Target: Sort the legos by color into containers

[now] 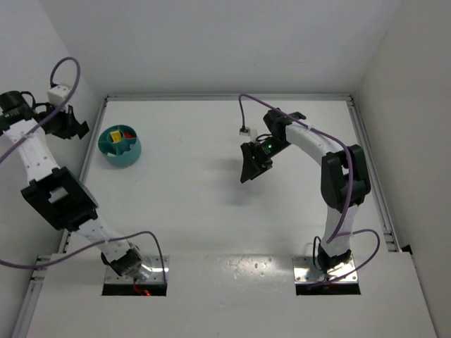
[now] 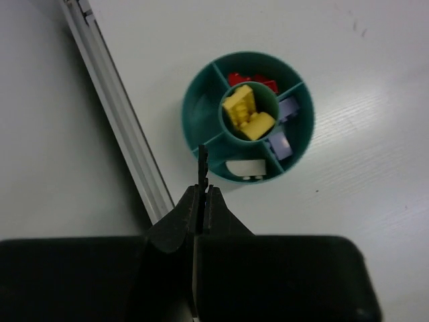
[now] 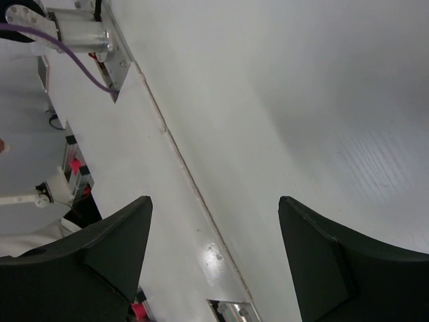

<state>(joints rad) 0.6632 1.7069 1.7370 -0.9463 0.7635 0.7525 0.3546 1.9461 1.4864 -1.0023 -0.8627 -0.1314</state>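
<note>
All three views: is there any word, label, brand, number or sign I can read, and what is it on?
No readable text in any view.
On the teal bowl: no print visible.
On the legos: studs too small to show any logo.
On the left gripper and right gripper: plain black, no labels.
On the base plates: any marking is too small to tell.

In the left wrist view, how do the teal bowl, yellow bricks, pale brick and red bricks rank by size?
1. Teal bowl, largest by far.
2. Yellow bricks, piled in the bowl's centre.
3. Pale brick and red bricks look about alike. The red ones are partly hidden by the bowl, so I won't rank them.
</note>
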